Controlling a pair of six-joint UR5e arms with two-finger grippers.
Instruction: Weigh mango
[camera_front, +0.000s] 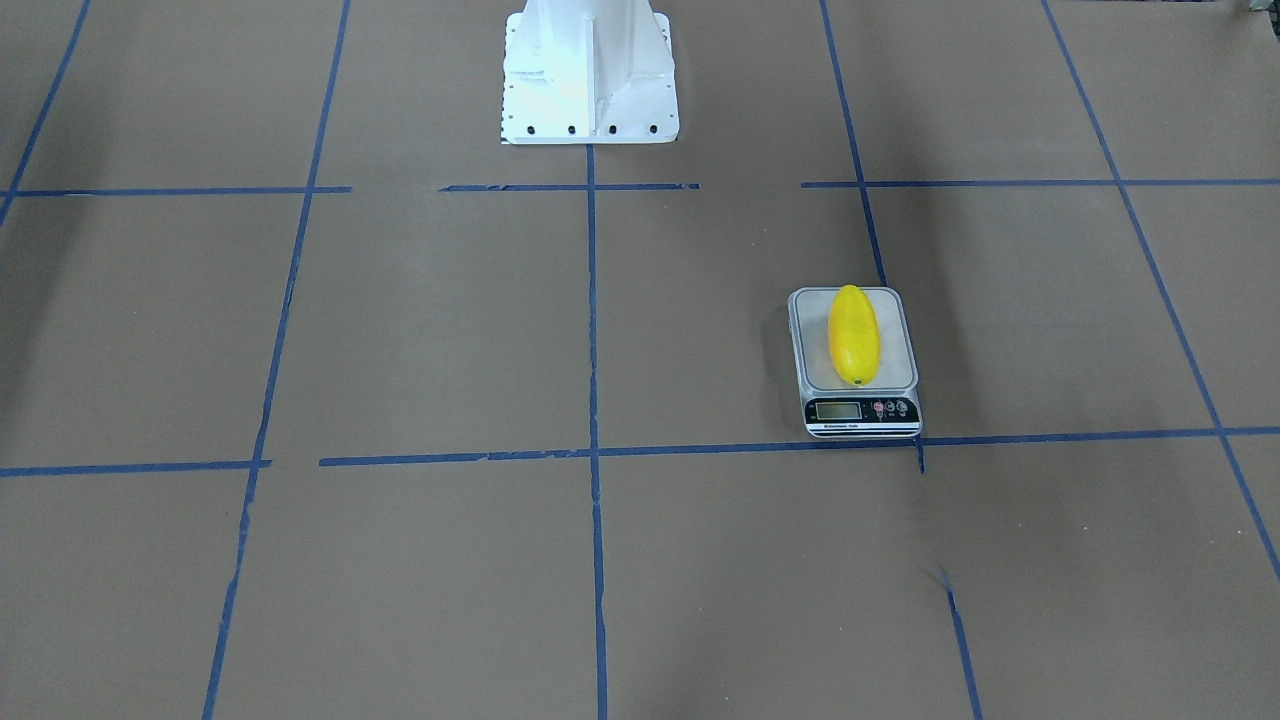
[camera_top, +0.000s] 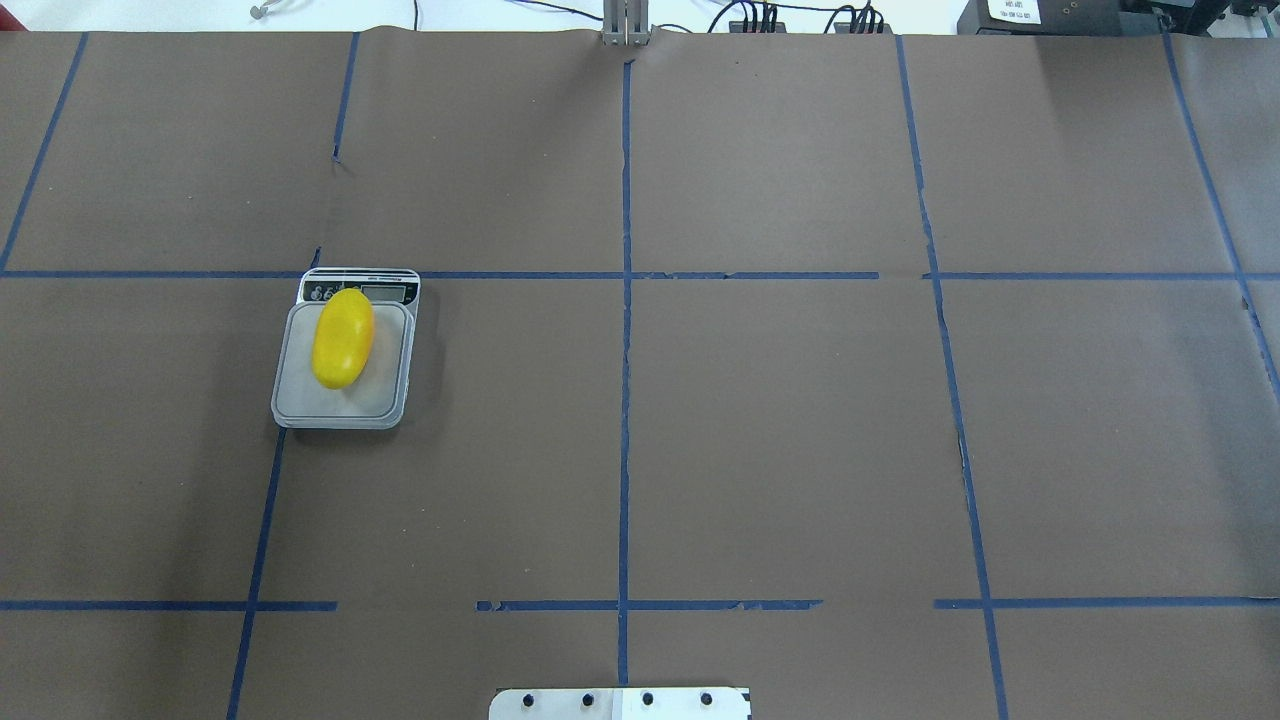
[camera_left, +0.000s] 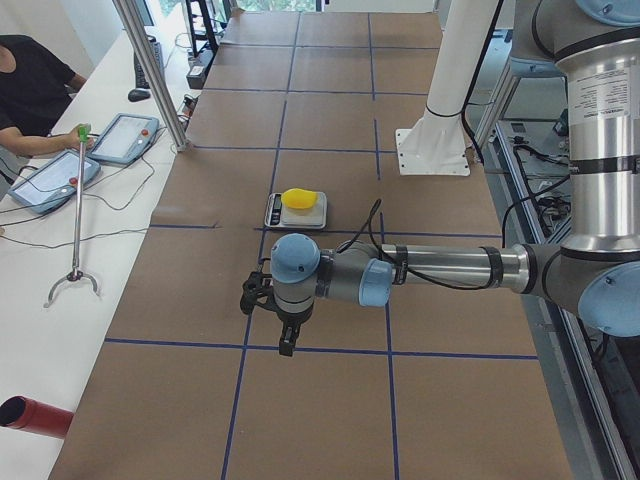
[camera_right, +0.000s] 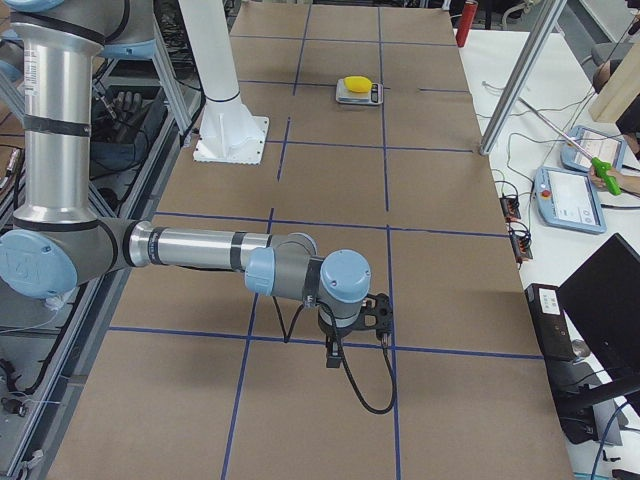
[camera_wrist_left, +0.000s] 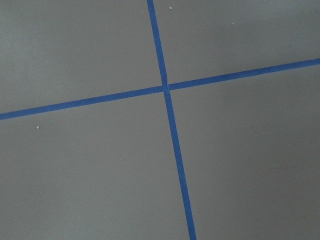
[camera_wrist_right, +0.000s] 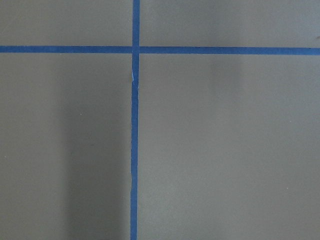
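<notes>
The bright-yellow mango (camera_front: 853, 335) lies lengthwise on the platform of a small digital scale (camera_front: 895, 350) on the brown table. It also shows in the overhead view (camera_top: 343, 338) on the scale (camera_top: 385, 395), left of centre, and in both side views (camera_left: 299, 199) (camera_right: 356, 83). My left gripper (camera_left: 254, 293) hangs high over the table, well away from the scale, and shows only in the exterior left view. My right gripper (camera_right: 378, 312) shows only in the exterior right view, far from the scale. I cannot tell whether either is open or shut. Both wrist views show only paper and blue tape.
The white robot pedestal (camera_front: 588, 70) stands at the table's robot side. Blue tape lines (camera_top: 625, 400) grid the brown paper. Metal posts (camera_left: 150, 70), tablets (camera_left: 50, 180) and an operator (camera_left: 30, 90) line the side bench, with a red cylinder (camera_left: 35, 415) near the corner.
</notes>
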